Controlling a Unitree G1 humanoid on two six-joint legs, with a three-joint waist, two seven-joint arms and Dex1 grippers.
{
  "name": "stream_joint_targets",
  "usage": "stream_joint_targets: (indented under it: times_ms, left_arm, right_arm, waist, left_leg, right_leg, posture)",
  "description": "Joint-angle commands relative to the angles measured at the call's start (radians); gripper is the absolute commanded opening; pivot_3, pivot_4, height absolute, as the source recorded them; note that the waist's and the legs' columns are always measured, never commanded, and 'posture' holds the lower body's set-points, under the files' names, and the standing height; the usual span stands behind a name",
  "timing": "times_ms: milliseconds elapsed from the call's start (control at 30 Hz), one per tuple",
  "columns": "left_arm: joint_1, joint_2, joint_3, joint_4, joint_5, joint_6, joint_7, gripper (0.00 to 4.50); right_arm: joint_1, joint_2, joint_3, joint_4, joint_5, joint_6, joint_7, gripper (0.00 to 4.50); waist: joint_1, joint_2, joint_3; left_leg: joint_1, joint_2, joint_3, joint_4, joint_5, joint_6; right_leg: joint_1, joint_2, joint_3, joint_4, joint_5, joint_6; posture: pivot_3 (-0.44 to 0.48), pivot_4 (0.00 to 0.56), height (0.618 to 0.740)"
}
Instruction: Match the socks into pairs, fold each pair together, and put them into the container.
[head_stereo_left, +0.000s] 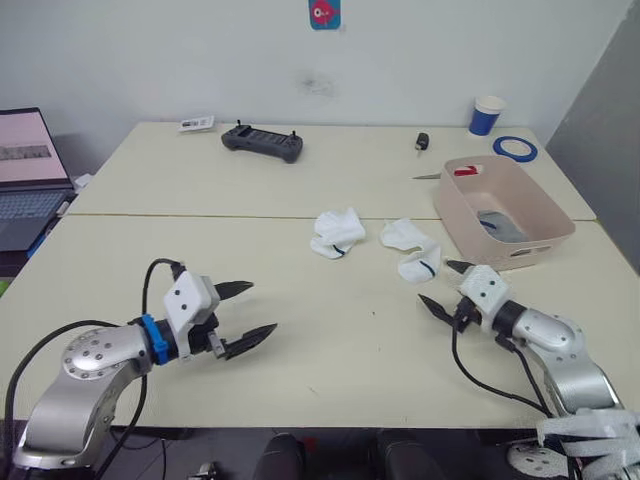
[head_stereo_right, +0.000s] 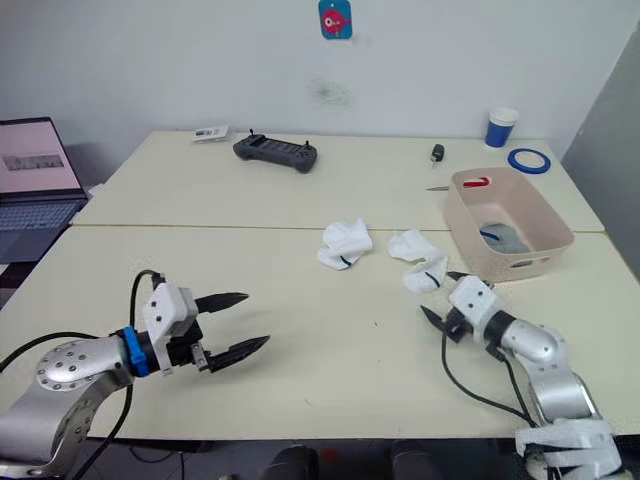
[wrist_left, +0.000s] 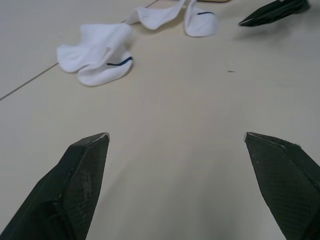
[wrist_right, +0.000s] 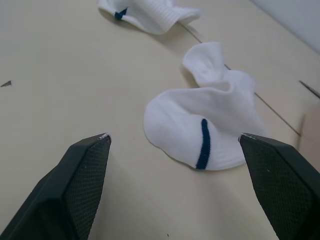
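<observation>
Two socks lay mid-table: one (head_stereo_left: 337, 234) to the left, other (head_stereo_left: 412, 248) just right of it, apart. Bin (head_stereo_left: 533, 207) stood right of them w/ a sock (head_stereo_left: 497, 226) inside. Cup (head_stereo_left: 487, 116) & tape roll (head_stereo_left: 514, 149) behind bin; controller (head_stereo_left: 262, 143) far back, laptop (head_stereo_left: 28, 175) off left edge.

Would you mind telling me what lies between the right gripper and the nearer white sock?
Nothing: only bare table separates the right gripper, its jaws open, from the white sock, as the right wrist view shows.
</observation>
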Motion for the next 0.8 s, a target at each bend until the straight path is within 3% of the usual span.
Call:
stream_joint_targets:
  times_ms: [33,133,233,567,800]
  left_arm:
    - [-0.038,0.019,-0.018,-0.056,-0.020,0.018,-0.005,4.50]
    - [-0.049,0.014,-0.022,-0.051,-0.024,0.013,-0.011,4.50]
    - [-0.048,0.006,-0.041,-0.030,-0.010,-0.018,-0.025,4.50]
    - [-0.117,-0.051,-0.130,0.019,0.018,-0.076,-0.019,4.50]
    - [-0.133,-0.061,-0.127,0.069,0.022,-0.097,-0.027,4.50]
  right_arm:
    - [-0.083,0.015,0.032,0.115,-0.024,-0.037,0.011,4.37]
    - [-0.136,0.044,0.058,0.182,-0.035,-0.040,0.007,4.37]
    - [-0.172,0.077,0.074,0.214,-0.041,0.016,-0.008,3.77]
    - [-0.147,0.066,0.068,0.089,-0.009,0.162,0.026,0.18]
    - [-0.061,-0.013,0.066,-0.201,0.082,0.319,0.137,0.05]
  waist:
    - [0.000,0.000,0.000]
    - [-0.003,0.000,0.000]
    - [-0.007,0.000,0.000]
    - [0.000,-0.001,-0.001]
    - [0.003,-0.001,-0.001]
  left_leg:
    - [0.000,0.000,0.000,0.000,0.000,0.000]
    - [0.001,0.000,0.000,0.000,0.000,0.000]
    - [0.002,0.001,0.000,0.000,0.000,0.000]
    - [0.001,0.000,0.000,0.001,0.000,0.000]
    - [-0.001,0.000,-0.001,0.000,0.000,0.000]
  right_leg:
    - [0.000,0.000,0.000,0.000,0.000,0.000]
    - [0.000,0.000,0.000,0.000,0.001,0.001]
    - [0.001,0.001,0.001,0.000,0.001,0.000]
    - [0.001,0.001,0.001,0.000,0.002,0.001]
    - [-0.001,0.001,0.000,-0.001,0.002,0.001]
  posture:
    - [0.000,0.150,0.740]
    - [0.000,0.150,0.740]
    - [0.000,0.150,0.740]
    - [0.000,0.150,0.740]
    - [0.000,0.150,0.740]
